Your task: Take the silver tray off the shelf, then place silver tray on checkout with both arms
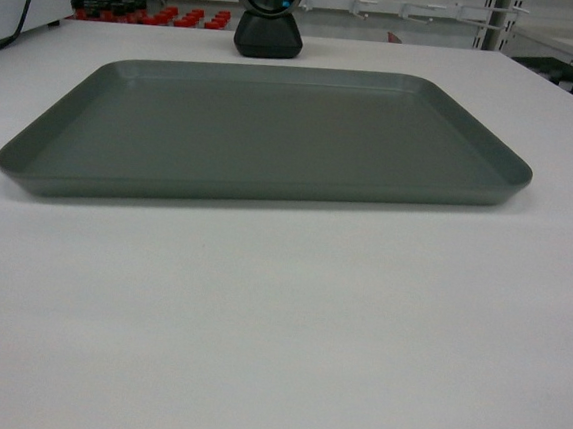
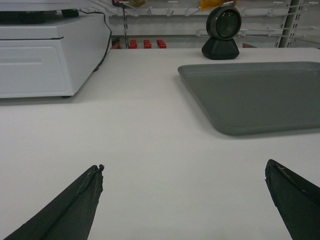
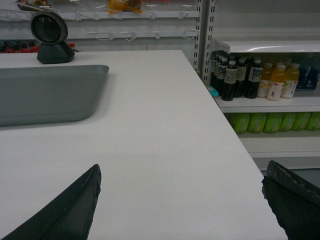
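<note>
Black, wedge-shaped gripper fingers [image 2: 75,207]

A shop: white checkout surface [image 3: 165,130], barcode scanner [image 1: 269,12], cash register [image 2: 45,52], shelves of bottled drinks [image 3: 260,77] alongside.

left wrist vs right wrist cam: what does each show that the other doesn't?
Left wrist only: white box unit with a black cable, the open left end effector. Right wrist only: drink bottles on a shelf, the open right end effector. Both: silver tray flat on the checkout, black scanner behind it, red items behind the counter.
</note>
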Robot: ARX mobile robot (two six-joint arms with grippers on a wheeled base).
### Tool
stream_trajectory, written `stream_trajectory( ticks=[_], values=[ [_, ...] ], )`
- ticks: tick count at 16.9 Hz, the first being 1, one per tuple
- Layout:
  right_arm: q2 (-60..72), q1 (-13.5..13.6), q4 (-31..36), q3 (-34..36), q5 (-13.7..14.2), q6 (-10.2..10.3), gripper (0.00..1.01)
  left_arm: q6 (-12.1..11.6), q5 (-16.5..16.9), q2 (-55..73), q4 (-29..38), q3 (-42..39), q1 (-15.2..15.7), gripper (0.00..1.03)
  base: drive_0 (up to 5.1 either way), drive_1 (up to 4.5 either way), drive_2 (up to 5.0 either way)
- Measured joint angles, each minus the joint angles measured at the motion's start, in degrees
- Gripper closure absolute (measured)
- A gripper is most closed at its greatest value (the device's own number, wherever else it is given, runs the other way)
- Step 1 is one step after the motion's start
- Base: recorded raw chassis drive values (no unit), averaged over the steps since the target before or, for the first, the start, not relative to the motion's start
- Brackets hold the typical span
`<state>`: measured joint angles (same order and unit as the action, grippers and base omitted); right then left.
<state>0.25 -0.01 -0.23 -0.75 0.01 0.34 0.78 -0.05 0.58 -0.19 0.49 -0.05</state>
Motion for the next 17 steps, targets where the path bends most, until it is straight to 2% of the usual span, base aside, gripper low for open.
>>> stream_trajectory(
  ticks=[17],
  values=[
    [0.0, 0.0, 0.2, 0.0, 0.02, 0.0, 0.03, 0.0, -0.02, 0.0, 0.17, 0.0, 0.0, 0.05, 0.0, -4.2, 4.1]
  ],
)
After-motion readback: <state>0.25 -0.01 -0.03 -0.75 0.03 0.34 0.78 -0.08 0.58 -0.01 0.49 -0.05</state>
